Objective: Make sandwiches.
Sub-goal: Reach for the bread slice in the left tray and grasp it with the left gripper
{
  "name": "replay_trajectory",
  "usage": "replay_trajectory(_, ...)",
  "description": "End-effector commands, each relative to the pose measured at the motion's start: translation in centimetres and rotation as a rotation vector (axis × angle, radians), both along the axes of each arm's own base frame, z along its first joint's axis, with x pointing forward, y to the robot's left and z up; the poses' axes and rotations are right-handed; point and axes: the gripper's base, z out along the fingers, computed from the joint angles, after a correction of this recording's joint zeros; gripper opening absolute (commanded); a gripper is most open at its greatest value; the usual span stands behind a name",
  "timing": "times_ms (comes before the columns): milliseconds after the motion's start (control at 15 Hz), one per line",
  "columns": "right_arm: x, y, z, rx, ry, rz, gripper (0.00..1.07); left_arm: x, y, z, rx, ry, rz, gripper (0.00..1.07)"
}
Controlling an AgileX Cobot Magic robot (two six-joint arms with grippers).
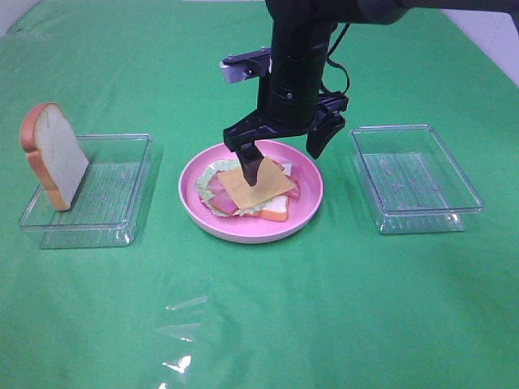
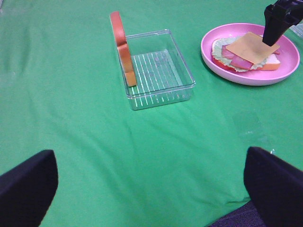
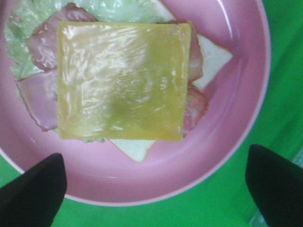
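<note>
Over the pink plate [image 1: 243,231], the right gripper [image 1: 284,158] hangs with jaws wide apart above the cheese square [image 1: 255,185]; the left gripper [image 2: 151,184] gapes too.

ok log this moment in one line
right jaws: open above orange-yellow cheese square | cheese: topping stack on round pink plate | top bread: pending

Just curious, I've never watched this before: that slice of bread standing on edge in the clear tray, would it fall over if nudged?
Probably. The bread slice stands on a narrow edge, leaning against the left tray wall. It looks like a light, stiff toy, likely toppling whole.
</note>
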Motion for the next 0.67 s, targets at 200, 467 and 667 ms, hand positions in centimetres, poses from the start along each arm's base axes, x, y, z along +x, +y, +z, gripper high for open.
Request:
replay_trajectory(200, -0.6, -1.2, 4.7, -0.095, -0.002, 0.033, 0.99, -0.3, 0.0, 0.0, -0.003, -0.018, 0.0, 1.02)
replay_trajectory(467, -1.9, -1.9, 7.5, -0.078, -0.013, 0.055, 0.99, -0.3, 0.0, 0.0, -0.003, -0.018, 0.0, 1.02)
replay_trajectory(667, -4.3, -3.5, 9.3, -0.078, -0.007, 0.055, 0.99, -0.3, 0.0, 0.0, -0.003, -0.018, 0.0, 1.02)
